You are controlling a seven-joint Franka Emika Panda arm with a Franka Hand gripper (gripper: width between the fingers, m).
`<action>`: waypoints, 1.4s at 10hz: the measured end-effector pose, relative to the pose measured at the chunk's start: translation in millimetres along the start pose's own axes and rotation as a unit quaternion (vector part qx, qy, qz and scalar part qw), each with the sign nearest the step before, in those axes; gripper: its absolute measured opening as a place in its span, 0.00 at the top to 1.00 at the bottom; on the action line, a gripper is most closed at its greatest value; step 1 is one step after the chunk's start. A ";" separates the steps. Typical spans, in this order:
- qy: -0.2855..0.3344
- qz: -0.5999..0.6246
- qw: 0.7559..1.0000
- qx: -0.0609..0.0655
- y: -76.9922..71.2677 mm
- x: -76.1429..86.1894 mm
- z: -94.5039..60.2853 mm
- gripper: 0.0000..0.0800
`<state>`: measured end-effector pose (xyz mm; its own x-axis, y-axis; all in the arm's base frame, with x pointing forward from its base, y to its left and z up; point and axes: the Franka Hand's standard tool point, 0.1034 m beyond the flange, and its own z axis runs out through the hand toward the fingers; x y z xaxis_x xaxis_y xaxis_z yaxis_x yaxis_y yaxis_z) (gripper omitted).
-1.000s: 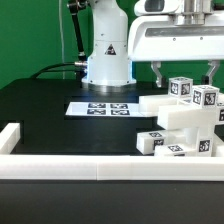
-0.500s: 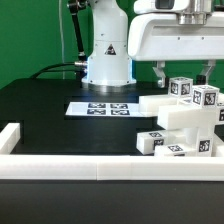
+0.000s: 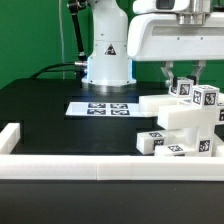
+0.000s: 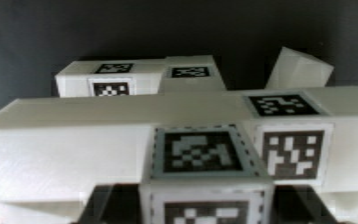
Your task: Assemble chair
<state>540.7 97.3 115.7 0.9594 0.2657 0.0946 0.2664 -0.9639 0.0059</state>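
The partly built chair (image 3: 185,120) is a stack of white blocky panels with black-and-white tags at the exterior view's right. A tagged white post (image 3: 182,88) rises from its top. My gripper (image 3: 184,76) hangs straight above and is shut on this post, one finger on each side. In the wrist view the post (image 4: 202,150) fills the space between my dark fingertips (image 4: 119,205), and the gripper (image 4: 202,207) clamps its sides. Behind it lie the chair's white panels (image 4: 69,120) with more tags. A second tagged post (image 3: 207,97) stands just beside the held one.
The marker board (image 3: 100,107) lies flat on the black table in front of the robot base (image 3: 105,55). A low white rail (image 3: 70,166) runs along the near edge and turns up the left side (image 3: 10,135). Small tagged blocks (image 3: 150,141) sit at the chair's foot.
The fingers stood wide apart on either side of the post a second ago and have closed inward onto it. The chair and the arm's height have not visibly changed.
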 end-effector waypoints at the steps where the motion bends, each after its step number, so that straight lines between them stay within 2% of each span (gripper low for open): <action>1: 0.000 0.003 1.000 0.000 0.6 -0.1 0.0 0.64; 5: 0.001 0.183 0.983 0.002 2.3 -0.8 0.5 0.64; 8: 0.000 0.315 0.949 0.004 2.0 -0.7 0.4 0.64; 9: 0.000 0.358 0.934 0.004 1.9 -0.6 0.3 0.64; 11: -0.008 0.461 0.887 0.008 2.9 -1.5 0.1 0.64; 12: -0.008 0.481 0.877 0.008 1.8 -1.3 0.1 0.64; 14: -0.009 0.550 0.835 0.010 0.9 -0.8 0.1 0.64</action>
<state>540.2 96.1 115.5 0.6253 -0.7802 0.0160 -0.7762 -0.6240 -0.0909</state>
